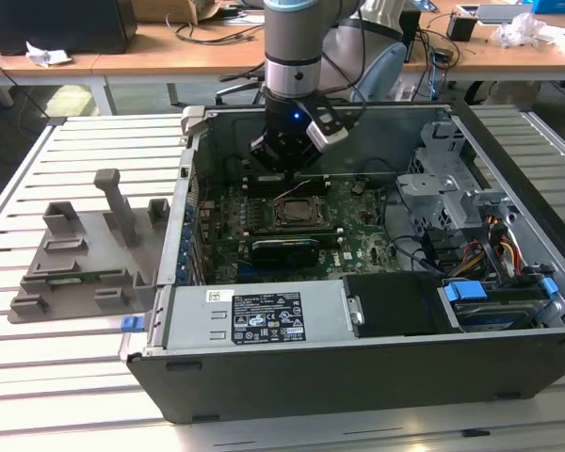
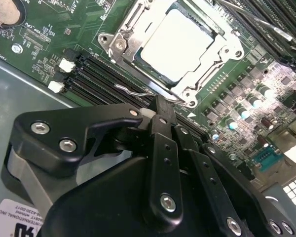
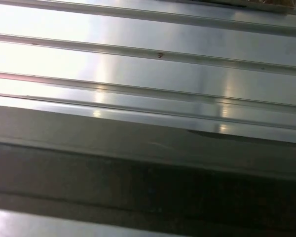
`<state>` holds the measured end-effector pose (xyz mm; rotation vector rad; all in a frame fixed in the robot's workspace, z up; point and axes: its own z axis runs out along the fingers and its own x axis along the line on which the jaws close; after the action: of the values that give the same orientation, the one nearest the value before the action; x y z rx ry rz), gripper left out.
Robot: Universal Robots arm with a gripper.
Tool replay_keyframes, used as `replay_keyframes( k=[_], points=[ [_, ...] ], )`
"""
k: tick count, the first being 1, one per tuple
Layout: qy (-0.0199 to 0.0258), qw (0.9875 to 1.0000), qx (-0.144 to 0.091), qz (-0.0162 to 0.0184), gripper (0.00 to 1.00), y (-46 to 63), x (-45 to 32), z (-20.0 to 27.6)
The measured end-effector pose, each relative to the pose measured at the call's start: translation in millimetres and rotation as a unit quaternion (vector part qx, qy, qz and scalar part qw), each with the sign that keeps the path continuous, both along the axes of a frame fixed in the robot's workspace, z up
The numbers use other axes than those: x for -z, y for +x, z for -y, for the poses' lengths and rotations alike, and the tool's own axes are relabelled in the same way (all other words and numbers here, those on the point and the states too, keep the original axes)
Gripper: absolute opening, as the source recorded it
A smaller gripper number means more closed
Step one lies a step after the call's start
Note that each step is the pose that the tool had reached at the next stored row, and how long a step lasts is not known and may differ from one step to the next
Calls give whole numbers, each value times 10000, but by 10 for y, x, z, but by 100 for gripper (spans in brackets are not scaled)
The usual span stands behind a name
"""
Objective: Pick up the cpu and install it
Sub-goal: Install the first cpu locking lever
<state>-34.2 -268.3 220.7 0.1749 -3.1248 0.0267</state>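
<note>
Where socket [image 2: 175, 49] frames cpu [image 2: 175, 44], clear rim.

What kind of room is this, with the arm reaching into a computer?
Probably an electronics lab or workshop: an open computer case on a slatted metal table, wooden desks strewn with cables behind, and a grey parts tray.

The cpu [image 2: 180, 44], a flat square with dull silver top, lies seated level in the socket frame [image 2: 119, 42]

Bright even room light; glare on the slatted table [image 3: 148, 69], blurred close up.
</note>
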Motion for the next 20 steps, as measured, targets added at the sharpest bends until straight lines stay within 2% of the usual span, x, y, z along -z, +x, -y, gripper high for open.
replay_keyframes(
  k=[9, 15, 20],
  points=[
    [0, 10000, 0, -5, 11, 170, 52, -6],
    [0, 10000, 72, -7, 11, 287, 125, -6],
    [0, 10000, 97, -7, 11, 321, 157, -6]
  ],
)
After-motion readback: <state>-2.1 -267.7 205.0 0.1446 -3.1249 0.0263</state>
